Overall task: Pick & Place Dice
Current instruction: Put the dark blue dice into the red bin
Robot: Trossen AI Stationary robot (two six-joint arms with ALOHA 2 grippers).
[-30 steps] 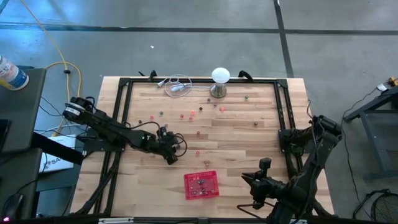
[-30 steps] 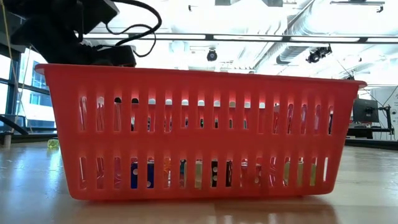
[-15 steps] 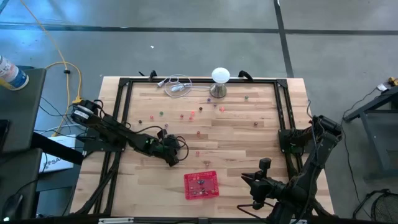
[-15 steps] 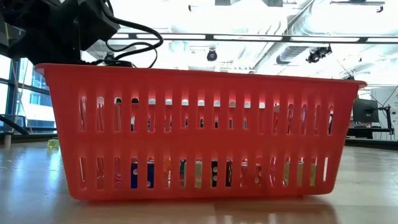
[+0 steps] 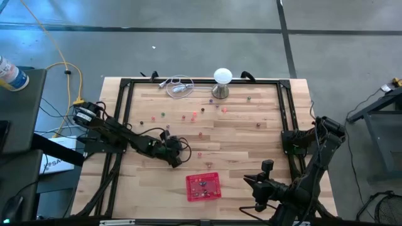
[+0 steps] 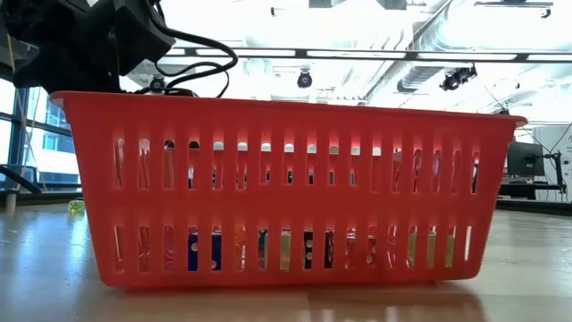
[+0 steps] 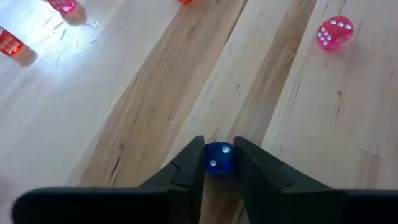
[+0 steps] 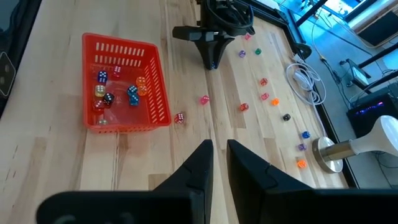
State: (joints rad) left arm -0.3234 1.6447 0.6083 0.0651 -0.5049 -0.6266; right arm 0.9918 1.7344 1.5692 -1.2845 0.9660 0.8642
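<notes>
We see the left gripper [image 7: 219, 163] pinching a small translucent blue die [image 7: 218, 158] at the wooden table's [image 5: 251, 157] surface.

Our left arm reaches in from the table's left edge, its gripper low over the boards just left of the red plastic mesh basket [image 5: 203, 186], and the two dark fingers [image 7: 186, 174] press against the blue die's two sides. A pink die [image 7: 334, 32] lies well apart from it on the wood, and two reddish dice [image 7: 9, 43] lie farther off. We see more loose dice in mixed colours [image 5: 202, 114] scattered across the far half of the table near the white ball-topped metal stand [image 5: 222, 82], and several dice [image 8: 118, 90] already in the basket. Our right gripper [image 8: 214, 163] waits above the near right part of the table, fingers nearly pressed together on nothing.
</notes>
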